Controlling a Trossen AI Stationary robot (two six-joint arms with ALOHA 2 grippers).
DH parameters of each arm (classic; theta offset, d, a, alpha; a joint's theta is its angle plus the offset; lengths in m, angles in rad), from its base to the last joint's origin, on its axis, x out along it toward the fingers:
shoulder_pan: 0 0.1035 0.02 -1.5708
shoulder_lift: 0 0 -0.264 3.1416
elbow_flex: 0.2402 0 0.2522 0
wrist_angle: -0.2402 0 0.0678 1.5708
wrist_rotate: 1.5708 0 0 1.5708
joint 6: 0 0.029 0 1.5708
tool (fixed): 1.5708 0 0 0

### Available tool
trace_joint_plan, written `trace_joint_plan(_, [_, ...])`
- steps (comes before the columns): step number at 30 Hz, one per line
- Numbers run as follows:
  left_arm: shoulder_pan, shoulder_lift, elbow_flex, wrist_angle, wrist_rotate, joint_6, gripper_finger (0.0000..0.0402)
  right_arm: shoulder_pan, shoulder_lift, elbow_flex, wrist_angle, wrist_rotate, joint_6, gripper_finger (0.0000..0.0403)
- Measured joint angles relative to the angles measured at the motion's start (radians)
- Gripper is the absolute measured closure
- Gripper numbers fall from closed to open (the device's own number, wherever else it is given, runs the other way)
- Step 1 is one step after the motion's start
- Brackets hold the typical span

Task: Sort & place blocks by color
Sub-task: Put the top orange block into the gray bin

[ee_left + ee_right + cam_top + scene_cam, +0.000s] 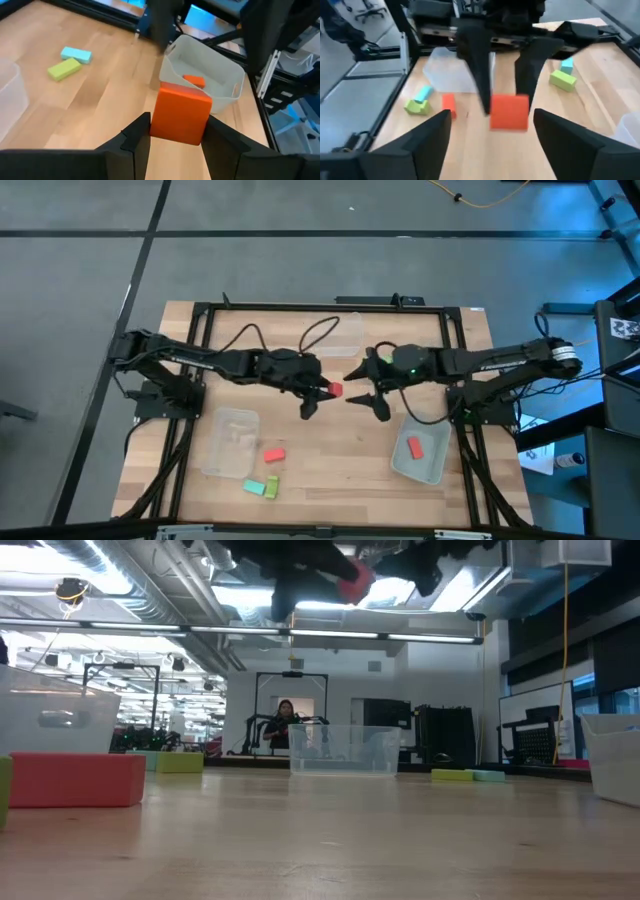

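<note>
High view: no legible writing; left gripper [318,393] clamping red-orange block [335,390], right gripper [365,397] spread wide.

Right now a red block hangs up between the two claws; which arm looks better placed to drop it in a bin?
Probably the left. Its gripper grips the red-orange block, while the right gripper stands open and apart from it. The bin already holding a red block lies just ahead.

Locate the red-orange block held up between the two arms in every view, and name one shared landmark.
High view: red-orange block at table centre.
Low view: top centre.
Left wrist view: between the left hand's fingers.
Right wrist view: centre.
Shared landmark: bin with an orange block.
</note>
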State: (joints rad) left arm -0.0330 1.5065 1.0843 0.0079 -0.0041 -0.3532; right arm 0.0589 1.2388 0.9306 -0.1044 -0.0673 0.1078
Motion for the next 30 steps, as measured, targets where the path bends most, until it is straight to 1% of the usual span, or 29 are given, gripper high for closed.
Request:
trace_joint_plan(4, [-0.003,0.032,0.022,-0.005,0.0,0.007,0.026,-0.001,0.03,-0.003,-0.019,0.032,-0.018,0.0108])
trace_joint_plan(12, [-0.006,0.039,0.025,0.012,-0.004,0.029,0.026,0.0,0.054,-0.004,-0.045,0.024,-0.005,0.0108])
trace_joint_plan(15, [-0.006,0.039,0.025,0.028,-0.004,0.053,0.026,0.0,0.065,-0.004,-0.04,0.023,-0.005,0.0117])
trace_joint_plan(20, [-0.007,0.039,0.025,0.031,0.0,0.075,0.026,0.0,0.076,-0.005,-0.021,0.021,0.003,0.0152])
trace_joint_plan(30, [-0.006,0.038,0.025,0.027,-0.003,0.075,0.026,0.0,0.075,-0.005,0.014,0.014,0.01,0.0257])
